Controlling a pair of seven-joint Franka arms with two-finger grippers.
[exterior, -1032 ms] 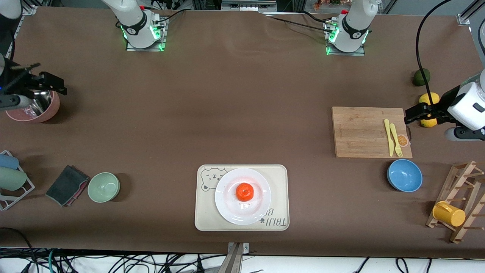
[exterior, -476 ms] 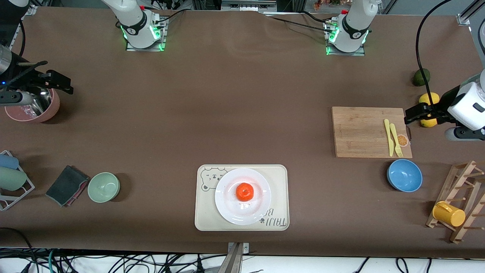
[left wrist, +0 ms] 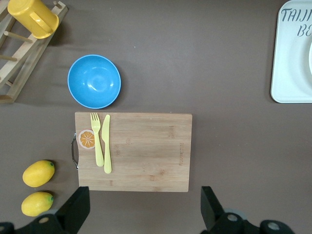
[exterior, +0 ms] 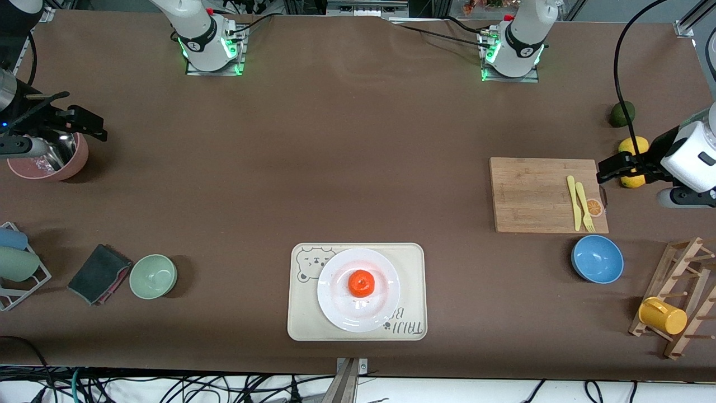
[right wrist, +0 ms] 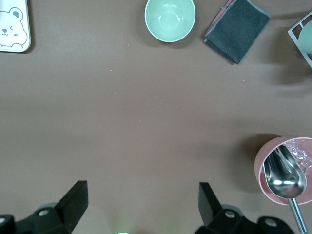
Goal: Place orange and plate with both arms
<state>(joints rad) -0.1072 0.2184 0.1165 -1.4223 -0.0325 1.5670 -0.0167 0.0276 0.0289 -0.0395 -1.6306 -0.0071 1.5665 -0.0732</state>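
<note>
**Evidently placed: orange on plate, both arms clear**

Seemingly little is left. On the tabletop [exterior: 358,168], the tray [exterior: 414,291] carries the plate [exterior: 335,308], and the orange [exterior: 361,282] sits at its middle. Left gripper [exterior: 599,172] hangs over the cutting board's [exterior: 531,196] edge, fingers apart and empty; right gripper [exterior: 100,130] hangs by the pink bowl [exterior: 78,162], likewise spread.

Only the front view shows plate and orange; the wrist views catch just tray corners (plus 2 lemons [left wrist: 38,173]).

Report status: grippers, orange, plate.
Left gripper open, over table by cutting board. Right gripper open, beside pink bowl. Orange on plate on tray.
</note>
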